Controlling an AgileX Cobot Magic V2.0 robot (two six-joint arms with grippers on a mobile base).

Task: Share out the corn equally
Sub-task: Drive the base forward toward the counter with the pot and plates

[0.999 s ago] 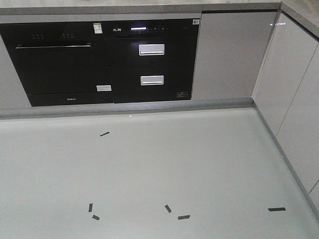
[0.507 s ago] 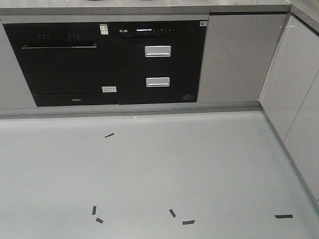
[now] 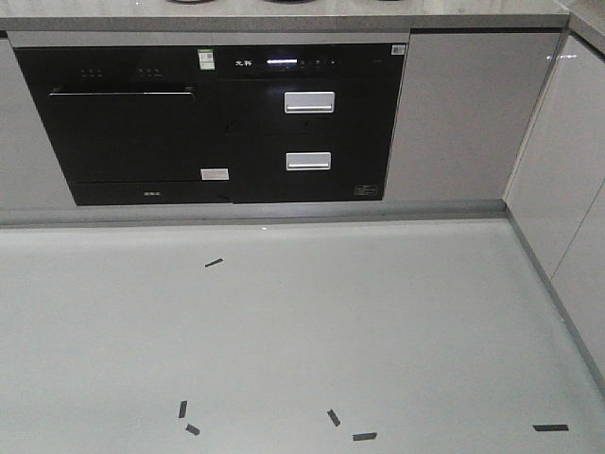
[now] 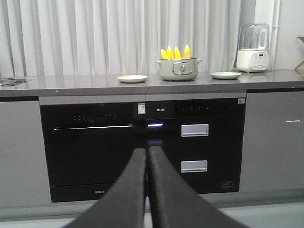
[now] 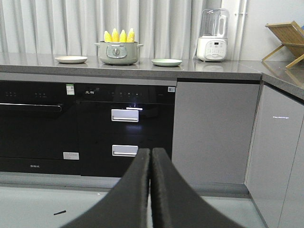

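Observation:
Several yellow corn (image 4: 174,52) cobs stand upright in a grey-green pot (image 4: 177,69) on the counter, also seen as corn (image 5: 118,36) in the pot (image 5: 118,52) from the right wrist view. A cream plate (image 4: 132,78) lies left of the pot and a pale green plate (image 4: 225,75) right of it; the same plates show as cream plate (image 5: 71,59) and green plate (image 5: 166,62). My left gripper (image 4: 147,151) is shut and empty, in front of the counter. My right gripper (image 5: 150,152) is shut and empty too.
A black built-in oven and drawer unit (image 3: 217,123) fills the cabinet front below the counter (image 4: 152,85). A white blender (image 5: 212,38) stands at the counter's right, with a wooden rack (image 5: 286,40) beyond. Black tape marks (image 3: 333,417) dot the grey floor. White cabinets (image 3: 567,180) line the right.
In the front view the cabinets have shifted right and slightly down in frame, and the floor marks slid down. The base has moved; both grippers stay shut.

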